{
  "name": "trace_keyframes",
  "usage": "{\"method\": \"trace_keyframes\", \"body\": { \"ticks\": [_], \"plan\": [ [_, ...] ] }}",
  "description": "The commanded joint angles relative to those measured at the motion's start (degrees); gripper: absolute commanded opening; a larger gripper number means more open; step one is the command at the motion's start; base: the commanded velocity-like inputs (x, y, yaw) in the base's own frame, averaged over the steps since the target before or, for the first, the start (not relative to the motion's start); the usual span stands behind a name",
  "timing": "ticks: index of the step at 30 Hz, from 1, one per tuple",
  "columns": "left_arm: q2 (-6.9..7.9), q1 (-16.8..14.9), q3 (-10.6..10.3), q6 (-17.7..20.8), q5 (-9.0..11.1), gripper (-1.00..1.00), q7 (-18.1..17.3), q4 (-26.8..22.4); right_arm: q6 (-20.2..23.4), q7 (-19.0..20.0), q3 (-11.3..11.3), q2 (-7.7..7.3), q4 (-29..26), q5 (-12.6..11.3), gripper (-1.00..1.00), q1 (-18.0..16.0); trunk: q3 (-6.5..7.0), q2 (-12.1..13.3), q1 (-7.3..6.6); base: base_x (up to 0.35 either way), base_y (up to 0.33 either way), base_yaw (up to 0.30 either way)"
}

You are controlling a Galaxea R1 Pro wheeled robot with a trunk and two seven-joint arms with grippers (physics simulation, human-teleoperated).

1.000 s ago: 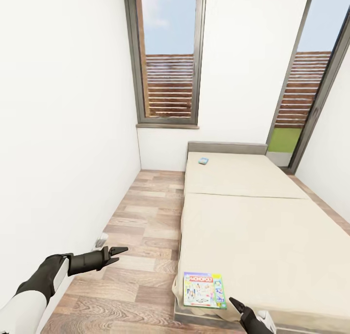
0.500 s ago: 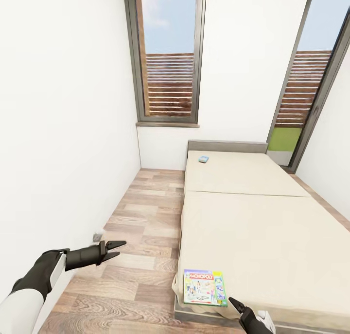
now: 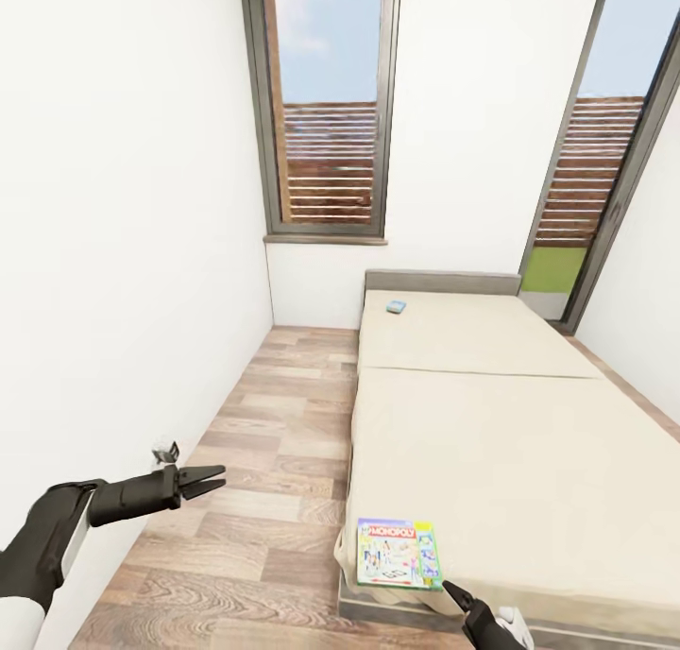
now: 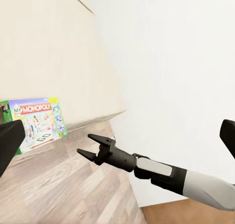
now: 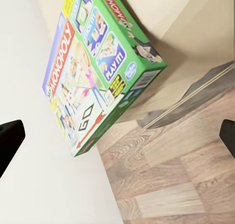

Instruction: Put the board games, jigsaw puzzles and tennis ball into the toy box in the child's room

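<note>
A Monopoly box (image 3: 398, 553) is seen at the bed's (image 3: 529, 442) near left corner, between the spread-fingered, empty left gripper (image 3: 210, 477) and right gripper (image 3: 455, 593).

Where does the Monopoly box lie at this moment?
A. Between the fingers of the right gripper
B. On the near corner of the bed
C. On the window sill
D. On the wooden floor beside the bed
B: the Monopoly box lies flat on the bed at its near corner, with the right gripper close by but apart from it.
</note>
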Motion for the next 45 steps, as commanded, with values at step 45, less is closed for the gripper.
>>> {"method": "trace_keyframes", "body": {
  "ticks": [45],
  "plan": [
    [1.72,0.5,0.02,1.52,-0.13,1.0,-0.27,-0.94,0.47,9.01,-0.31,0.97,0.38,-0.36,1.0,-0.03,-4.19,-9.27,5.05,0.0,0.0,0.0]
  ]
}}
